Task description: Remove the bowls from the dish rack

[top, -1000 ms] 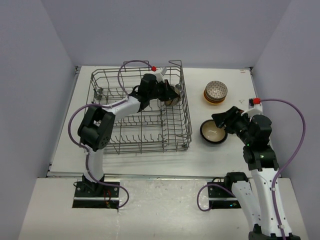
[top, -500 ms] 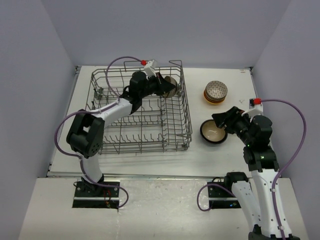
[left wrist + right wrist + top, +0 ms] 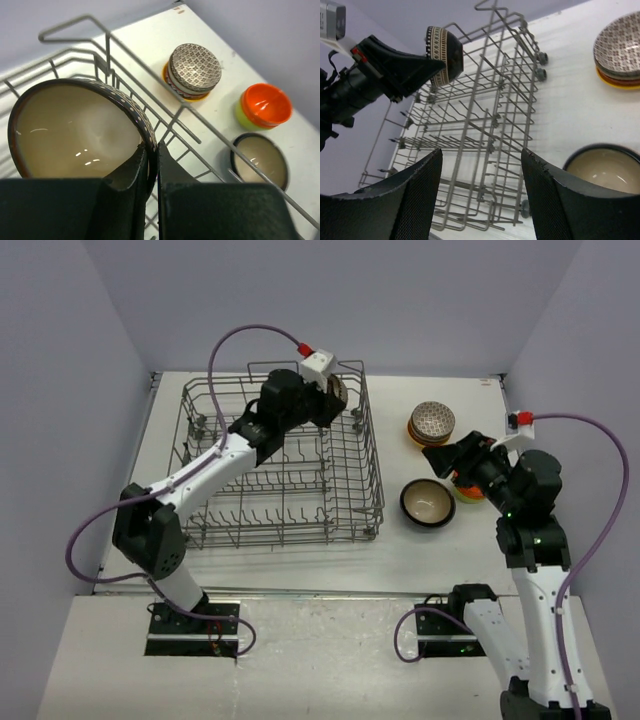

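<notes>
Left wrist view: left hand (image 3: 152,151) pinches the patterned bowl (image 3: 75,125), its bottom hidden; right hand (image 3: 480,154) out of view.

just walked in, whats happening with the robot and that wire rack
The left gripper is shut on the rim of a cream-lined bowl, holding it up over the far right corner of the dish rack. The right gripper hangs open above the table, to the right of the rack. Out on the table there are a patterned stack, an orange bowl nested in a lime bowl, and a black bowl.
</notes>
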You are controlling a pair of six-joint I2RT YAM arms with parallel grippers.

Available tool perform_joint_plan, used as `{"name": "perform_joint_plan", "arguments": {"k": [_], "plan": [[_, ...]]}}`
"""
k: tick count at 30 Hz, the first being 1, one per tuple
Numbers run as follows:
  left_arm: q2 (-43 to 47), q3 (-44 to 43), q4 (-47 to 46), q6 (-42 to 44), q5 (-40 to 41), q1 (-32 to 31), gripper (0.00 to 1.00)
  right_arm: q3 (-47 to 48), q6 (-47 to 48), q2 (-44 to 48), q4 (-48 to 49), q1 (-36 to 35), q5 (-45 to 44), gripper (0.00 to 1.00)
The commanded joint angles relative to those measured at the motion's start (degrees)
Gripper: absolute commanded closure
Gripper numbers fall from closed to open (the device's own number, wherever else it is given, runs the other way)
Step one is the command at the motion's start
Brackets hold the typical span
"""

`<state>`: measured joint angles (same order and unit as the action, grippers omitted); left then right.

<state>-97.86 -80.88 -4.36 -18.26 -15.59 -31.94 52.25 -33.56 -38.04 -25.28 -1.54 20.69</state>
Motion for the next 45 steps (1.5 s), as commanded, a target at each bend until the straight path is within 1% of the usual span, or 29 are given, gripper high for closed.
{"name": "perform_joint_plan", "arguments": {"k": [1,2,3,4,5,6,7,8,9,10,11,12,16,20,23,27,28,30,31,33,35,38,40,41,42,43,44,45], "plan": [[9.88,-6.57,7.23,22.8,12.4,-10.81,1.0,7.24,0.34,-4.65,1.55,-0.83,5.15,0.35],[11.45,-6.57,10.31,27.79,15.3,-12.77,1.0,10.73,0.86,-5.8,0.15,-1.18,4.98,0.35],[12.25,-6.66,12.08,29.84,17.51,-14.88,1.0,12.6,1.3,-7.03,-0.73,-1.53,5.15,0.35],[12.87,-6.66,13.66,31.86,19.01,-18.47,1.0,14.35,1.91,-8.26,-1.7,-1.97,5.07,0.34],[13.66,-6.4,16.81,33.54,20.15,-20.16,1.0,16.46,2.53,-10.71,-3.01,-3.19,5.06,0.34],[14.88,-6.39,18.49,36.43,21.64,-21.83,1.0,20.66,4.19,-11.78,-5.89,-3.99,4.98,0.34],[15.33,-6.39,20.25,37.76,22.36,-24.98,1.0,22.7,5.16,-12.75,-7.4,-5.82,4.54,0.35],[16.12,-6.74,24.1,38.73,23.23,-26.49,1.0,26.81,6.13,-14.41,-10.81,-6.97,2.62,0.35],[16.3,-7.01,26.22,40.31,23.59,-27.98,1.0,28.77,8.23,-15.04,-12.59,-8.29,0.86,0.34],[16.39,-7.53,28.07,40.76,24.12,-30.78,1.0,30.18,9.03,-15.39,-14.0,-9.61,-0.89,0.35],[16.3,-8.84,31.83,40.76,25.08,-32.11,1.0,32.54,9.65,-16.09,-16.71,-11.45,-3.26,0.35],[16.04,-9.64,33.52,40.85,25.61,-34.56,1.0,33.26,10.7,-16.45,-17.95,-12.08,-3.89,0.36],[13.76,-14.21,41.51,41.2,28.34,-39.67,1.0,35.03,13.61,-18.38,-24.72,-15.32,-6.79,0.39],[8.76,-20.62,47.06,41.55,28.77,-42.23,1.0,34.76,15.1,-20.31,-33.05,-19.54,-11.8,0.39],[4.46,-26.95,52.43,41.55,28.08,-43.29,1.0,34.15,16.25,-21.9,-37.28,-22.71,-15.93,0.42],[1.45,-31.17,55.33,41.99,28.69,-44.08,1.0,32.39,16.16,-22.34,-38.44,-25.79,-18.05,0.5],[1.19,-31.61,55.51,42.08,29.04,-44.26,1.0,31.95,15.98,-22.34,-38.44,-26.4,-19.36,0.58],[0.92,-32.41,55.51,42.43,29.22,-44.52,1.0,30.9,15.72,-22.78,-38.53,-26.85,-20.16,0.68],[0.92,-32.5,55.34,42.61,29.22,-44.78,1.0,30.63,15.63,-22.95,-38.53,-27.37,-20.33,0.78],[0.75,-32.93,55.34,43.04,29.13,-44.96,1.0,30.19,15.11,-23.48,-38.09,-28.07,-20.51,0.9],[0.48,-33.37,55.42,43.22,29.48,-45.05,1.0,30.02,14.58,-23.48,-36.78,-28.78,-21.47,0.92],[0.13,-33.38,55.51,43.4,29.74,-45.05,1.0,30.72,14.23,-23.66,-35.72,-29.13,-21.66,0.99],[0.04,-33.29,54.82,43.4,30.18,-45.05,1.0,31.07,13.96,-23.75,-35.11,-29.05,-22.09,1.0],[0.22,-33.11,54.29,43.31,31.23,-45.05,0.98,31.16,13.7,-23.66,-34.06,-29.13,-22.27,1.0],[0.39,-32.68,53.59,43.14,32.11,-45.05,0.82,31.07,13.61,-23.22,-33.44,-29.13,-22.88,1.0],[0.74,-32.15,51.49,42.87,33.34,-45.05,0.65,30.98,13.52,-22.96,-32.91,-29.13,-23.06,1.0],[1.7,-31.54,50.34,42.78,35.26,-45.05,0.41,30.81,13.17,-22.69,-31.95,-29.05,-24.02,1.0],[2.41,-30.83,49.11,42.7,35.98,-45.05,0.19,30.89,13.08,-22.43,-31.77,-28.61,-25.85,1.0]]}}
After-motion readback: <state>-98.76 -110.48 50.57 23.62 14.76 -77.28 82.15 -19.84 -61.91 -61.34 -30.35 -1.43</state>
